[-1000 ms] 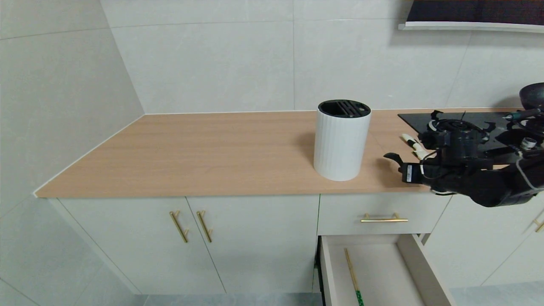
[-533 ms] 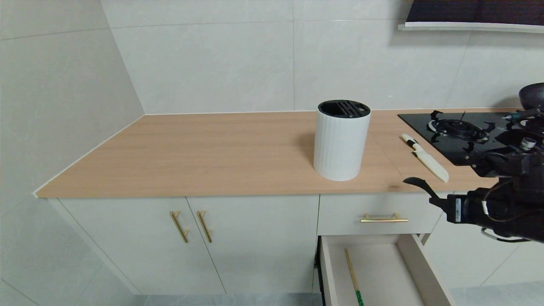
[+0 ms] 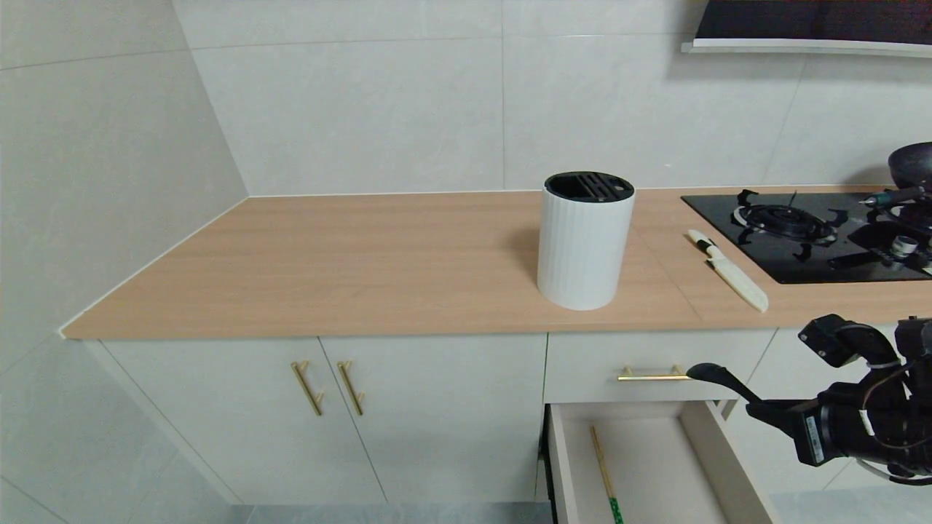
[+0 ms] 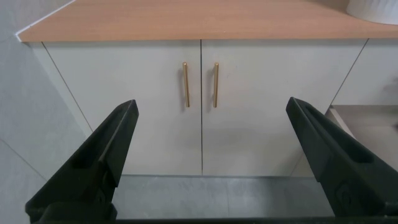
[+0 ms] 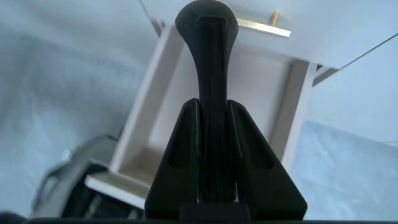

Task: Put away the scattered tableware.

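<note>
Two loose task items show in the head view: a knife (image 3: 728, 271) lies flat on the counter (image 3: 364, 269) between the white holder (image 3: 586, 244) and the hob (image 3: 801, 240), touching neither, and a chopstick (image 3: 603, 466) lies in the open drawer (image 3: 703, 451) near its left wall. The holder stands upright near the counter's front edge. The right gripper (image 3: 705, 372) hangs in front of the cabinets, just beside the upper drawer's handle (image 3: 652, 376) and above the open drawer's right wall, its fingers closed on a long black utensil.

From the left wrist, the left gripper (image 4: 210, 109) faces the cabinet doors (image 4: 200, 137) under the counter edge, its fingers (image 4: 118, 134) spread wide and empty. The holder's base shows at the far corner.

From the right wrist, the fingers (image 5: 208, 74) are closed on a long black utensil, pointing over the open drawer toward the gold handle.
</note>
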Tool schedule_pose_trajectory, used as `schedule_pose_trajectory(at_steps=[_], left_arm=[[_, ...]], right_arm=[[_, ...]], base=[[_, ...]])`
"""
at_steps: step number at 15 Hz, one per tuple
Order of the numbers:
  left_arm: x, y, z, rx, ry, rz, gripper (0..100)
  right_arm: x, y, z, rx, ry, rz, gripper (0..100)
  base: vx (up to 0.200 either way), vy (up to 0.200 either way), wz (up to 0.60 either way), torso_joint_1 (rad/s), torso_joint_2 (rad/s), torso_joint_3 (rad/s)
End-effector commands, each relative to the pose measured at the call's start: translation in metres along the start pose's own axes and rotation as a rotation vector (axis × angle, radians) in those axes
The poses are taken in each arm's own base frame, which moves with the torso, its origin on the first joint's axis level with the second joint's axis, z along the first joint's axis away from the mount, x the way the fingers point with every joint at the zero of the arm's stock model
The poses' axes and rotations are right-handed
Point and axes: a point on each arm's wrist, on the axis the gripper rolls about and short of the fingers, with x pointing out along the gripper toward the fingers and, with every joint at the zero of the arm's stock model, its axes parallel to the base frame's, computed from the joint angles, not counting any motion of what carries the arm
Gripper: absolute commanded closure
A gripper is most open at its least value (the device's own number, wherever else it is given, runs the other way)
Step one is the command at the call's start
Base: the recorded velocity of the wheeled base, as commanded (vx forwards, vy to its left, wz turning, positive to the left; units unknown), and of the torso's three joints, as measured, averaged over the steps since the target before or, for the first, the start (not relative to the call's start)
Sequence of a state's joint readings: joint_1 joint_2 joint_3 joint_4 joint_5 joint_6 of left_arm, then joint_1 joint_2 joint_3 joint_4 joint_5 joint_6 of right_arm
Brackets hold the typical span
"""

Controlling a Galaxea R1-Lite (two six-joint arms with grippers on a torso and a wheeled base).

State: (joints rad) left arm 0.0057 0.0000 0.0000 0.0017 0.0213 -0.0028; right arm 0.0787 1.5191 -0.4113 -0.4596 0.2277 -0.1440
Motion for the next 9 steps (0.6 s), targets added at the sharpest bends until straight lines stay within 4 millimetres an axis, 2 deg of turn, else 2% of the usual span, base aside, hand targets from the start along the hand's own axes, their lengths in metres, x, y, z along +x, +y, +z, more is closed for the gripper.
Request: schedule_pose_trajectory(at_steps=[1, 4, 9], left_arm=[[0.0, 0.0, 0.0, 0.0, 0.0, 0.001, 0], [0.0, 0.0, 0.0, 0.0, 0.0, 0.001, 0], [0.0, 0.0, 0.0, 0.0, 0.0, 0.001, 0]], right_arm=[[0.0073, -0.0007, -0.0055, 0.007, 0.039, 0.007, 100], [0.0108, -0.0012, -0.0079, 0.002, 0.057, 0.009, 100], [0.013, -0.0011, -0.0095, -0.001, 0.069, 0.01, 100]], base=[[0.0, 0.0, 0.0, 0.0, 0.0, 0.0], [0.0, 0.0, 0.0, -0.15, 0.36, 0.202], [0.0, 0.0, 0.0, -0.208, 0.5, 0.281]])
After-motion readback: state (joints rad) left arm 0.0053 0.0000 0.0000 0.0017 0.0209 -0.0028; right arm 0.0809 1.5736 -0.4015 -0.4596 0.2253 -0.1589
